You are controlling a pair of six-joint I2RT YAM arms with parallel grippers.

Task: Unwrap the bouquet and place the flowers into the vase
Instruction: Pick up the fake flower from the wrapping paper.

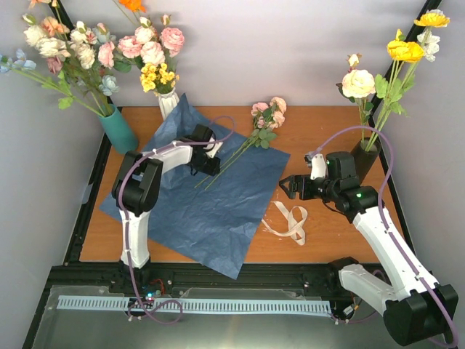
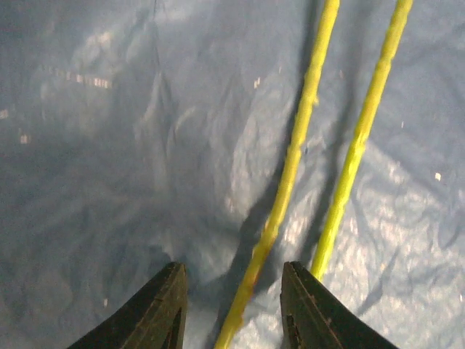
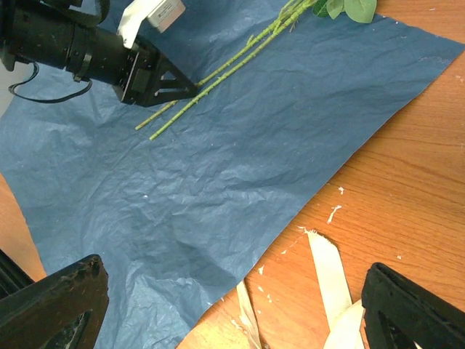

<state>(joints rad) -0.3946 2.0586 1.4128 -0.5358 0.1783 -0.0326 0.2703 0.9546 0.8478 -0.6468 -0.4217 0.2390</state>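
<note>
**Two stems, one between the jaws**

Left tool (image 1: 211, 164) hangs low over the blue paper (image 1: 218, 211), jaws partly apart and astride one stem (image 2: 290, 167). The second stem (image 2: 360, 145) lies just outside them, and nothing is pinched yet. The flowers (image 1: 267, 116) lie flat, their long axis running from the stem ends under this tool out to the blooms at the far middle of the bench (image 1: 327, 123). The vase (image 1: 365, 156) stands in the far right corner, well apart from them and nearer the right tool (image 1: 290, 186), which hovers spread wide and empty beside the ribbon (image 1: 294, 222). A pinch here would likely lift one stem alone.
</note>
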